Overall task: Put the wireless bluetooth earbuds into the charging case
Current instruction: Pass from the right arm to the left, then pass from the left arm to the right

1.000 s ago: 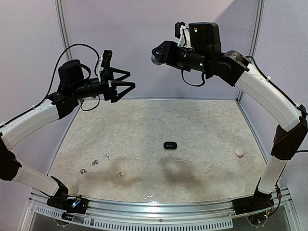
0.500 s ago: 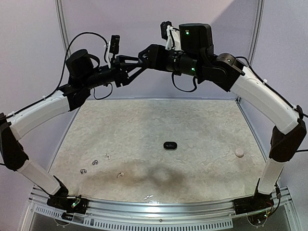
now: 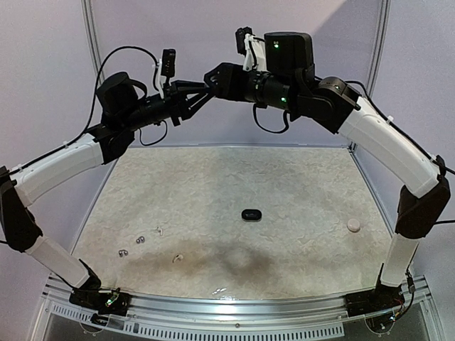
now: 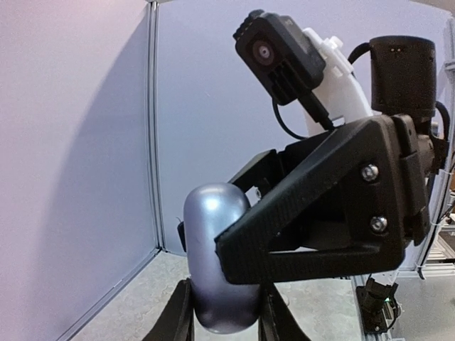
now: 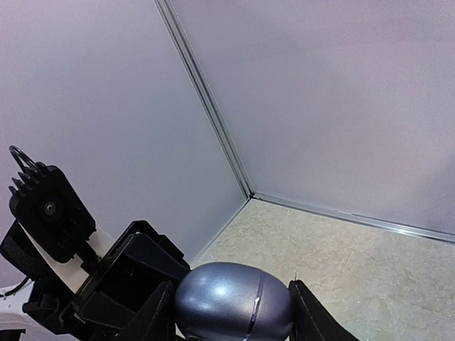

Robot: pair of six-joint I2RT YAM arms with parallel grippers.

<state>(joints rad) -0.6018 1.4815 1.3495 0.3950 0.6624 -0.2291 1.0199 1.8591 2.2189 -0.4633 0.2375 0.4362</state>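
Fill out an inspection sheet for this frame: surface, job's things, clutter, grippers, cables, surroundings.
Surface: table, beige mottled top, shadowed near front centre.
Job's things: earbuds scattered front left, count unclear; black case mid-table; grey case held in the air.
Clutter: white round item at right, possibly another case.
Grippers: left gripper shut on the grey case, right gripper opening to let go of it, high above the table's far edge.
Cables: left cable loops over the left wrist; right cable hangs under the right wrist; both well above the table.
Surroundings: plain pale walls, metal posts, front rail.
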